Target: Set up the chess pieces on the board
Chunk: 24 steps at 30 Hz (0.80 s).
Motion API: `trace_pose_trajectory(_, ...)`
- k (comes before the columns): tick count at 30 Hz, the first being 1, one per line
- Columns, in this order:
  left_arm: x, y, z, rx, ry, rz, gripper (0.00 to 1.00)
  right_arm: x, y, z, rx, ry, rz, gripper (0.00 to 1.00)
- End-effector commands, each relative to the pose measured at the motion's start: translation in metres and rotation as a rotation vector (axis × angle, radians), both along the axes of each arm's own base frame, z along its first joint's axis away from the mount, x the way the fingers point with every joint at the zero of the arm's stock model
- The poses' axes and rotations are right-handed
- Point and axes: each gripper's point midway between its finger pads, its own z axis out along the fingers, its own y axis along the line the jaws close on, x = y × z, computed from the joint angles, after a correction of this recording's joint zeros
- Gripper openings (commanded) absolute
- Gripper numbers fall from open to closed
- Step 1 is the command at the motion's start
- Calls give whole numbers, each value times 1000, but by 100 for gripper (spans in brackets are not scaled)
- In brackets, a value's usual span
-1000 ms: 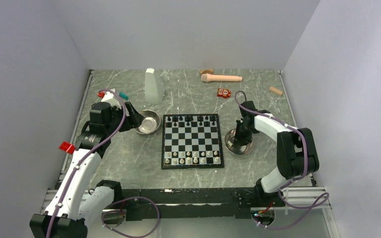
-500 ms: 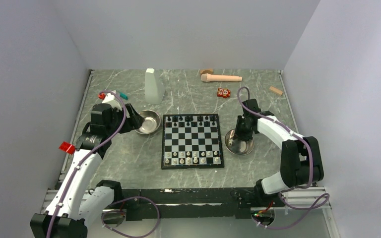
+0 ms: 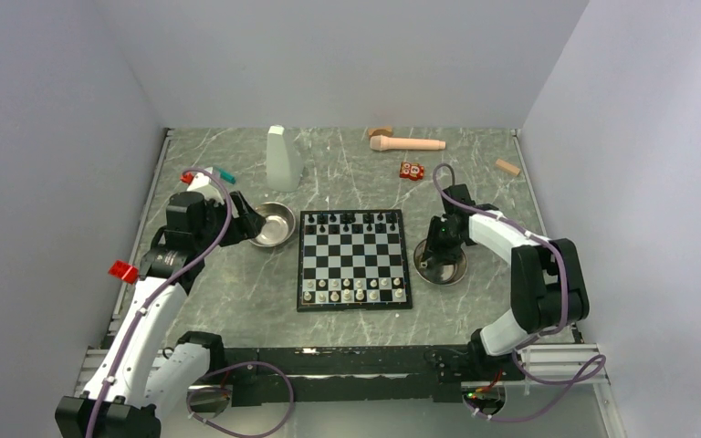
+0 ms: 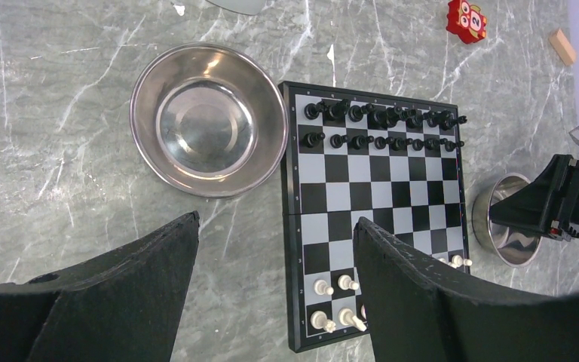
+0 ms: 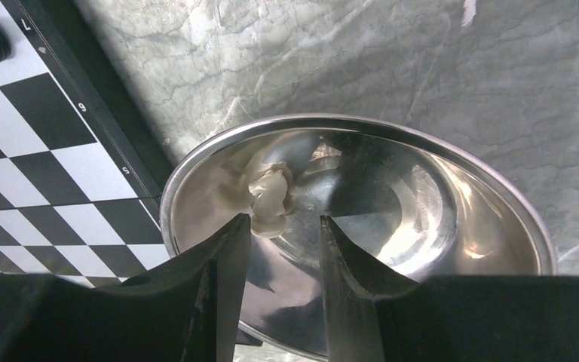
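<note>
Board (image 3: pixel 354 255) sits mid-table, black pieces (image 4: pixel 384 119) in its two far rows, white pieces (image 3: pixel 354 290) in the two near rows. One cream piece (image 5: pixel 270 197) is off the board: it lies on the inner wall of the right bowl (image 5: pixel 452 219), on the board side. That bowl is just beside the board's right edge.

Right claw (image 5: pixel 283 226) is down inside that bowl with its jaws parted. The piece is right at the fingertips, nearer the left one, not clamped. Can't tell if it touches that finger (image 5: pixel 219 279).

Left claw (image 4: pixel 275 226) is wide open and holds nothing. It hangs over the table (image 3: pixel 237 292), at the left bowl's side away from the board.

Far side of the table: white bottle (image 3: pixel 283 158), wooden pestle (image 3: pixel 408 142), red block (image 3: pixel 411 171), small wood block (image 3: pixel 507 167).
</note>
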Motion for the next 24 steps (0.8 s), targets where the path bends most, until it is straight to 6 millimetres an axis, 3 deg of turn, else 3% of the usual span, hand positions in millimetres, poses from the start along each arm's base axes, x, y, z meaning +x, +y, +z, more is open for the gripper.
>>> trace_pose_trajectory(1,2,-1,10,-17,-40,-2,79,2,10,4,28,8,23,42)
trace_pose_trajectory(18,3,-1,11,-17,-41,-2,79,2,9,-8,-9,20,28,36)
trace_pose_trajectory(24,4,-2,12,-18,-42,-4,79,3,4,-9,-38,16,25,21)
